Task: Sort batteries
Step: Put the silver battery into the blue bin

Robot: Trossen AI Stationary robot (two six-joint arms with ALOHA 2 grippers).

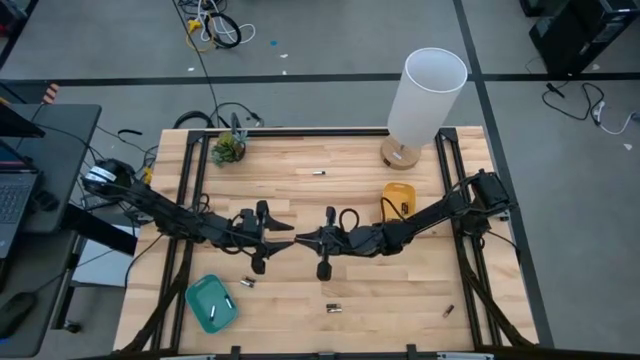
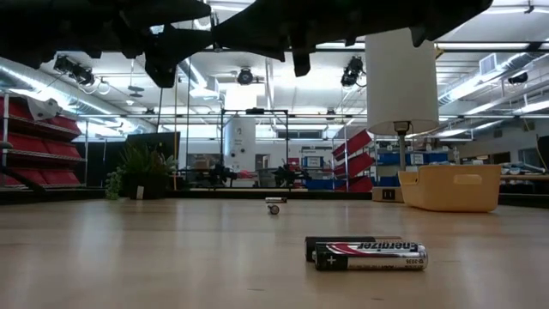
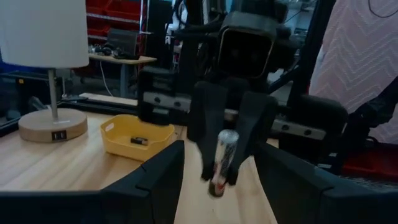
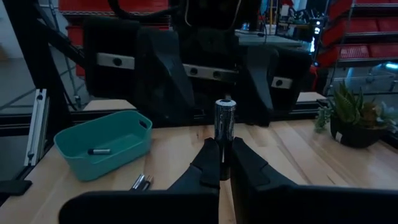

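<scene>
The step in hand looked like a handover above the middle of the worktop. The right gripper pinched a silvery battery upright by its lower end, fingers pressed tight against it. Facing it, the left gripper stood with its fingers spread to either side of that same battery, apart from it as far as the left wrist view showed, though contact on the far side could not be ruled out.

Other batteries lay scattered: a pair side by side near the front edge, one towards the lamp, one at the right front. The teal tray at the left front held one, the yellow tray on the right another.

By my judgement, the next move called for the left gripper to close squarely on the free upper part of the battery before the right let go, then carry it to the teal tray. Releasing early would likely drop it.
</scene>
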